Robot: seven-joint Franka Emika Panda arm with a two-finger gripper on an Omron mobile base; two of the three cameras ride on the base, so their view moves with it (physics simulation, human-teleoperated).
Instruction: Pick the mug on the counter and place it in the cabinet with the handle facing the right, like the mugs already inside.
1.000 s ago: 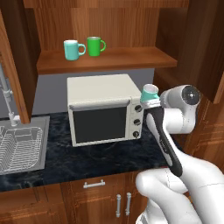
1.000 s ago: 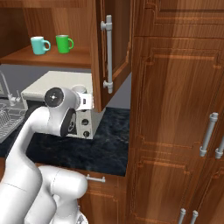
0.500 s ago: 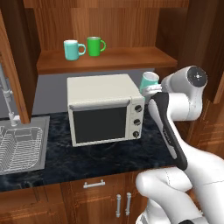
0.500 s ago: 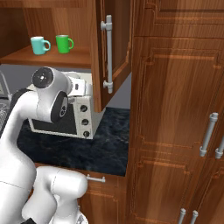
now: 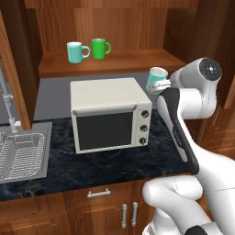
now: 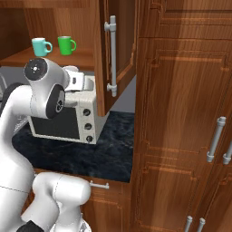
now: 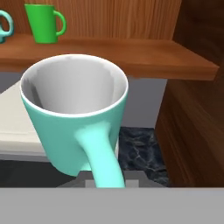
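Raised since a second ago: my gripper (image 5: 160, 84) has carried the mug (image 5: 156, 78) up from beside the toaster oven (image 5: 110, 113) to above its top right corner, closer to the shelf level. My fingers are closed on the mug, which hangs clear of the counter (image 5: 114, 163). Seen from my hand, the mug (image 7: 76, 114) is tilted with its white inside toward me and its handle (image 7: 101, 157) pointing back at my fingers. Ahead of my fingers and higher lies the cabinet (image 5: 112, 62) shelf. On it, to the left, stand the green mug (image 5: 99, 48) and teal mug (image 5: 76, 52), apart from mine.
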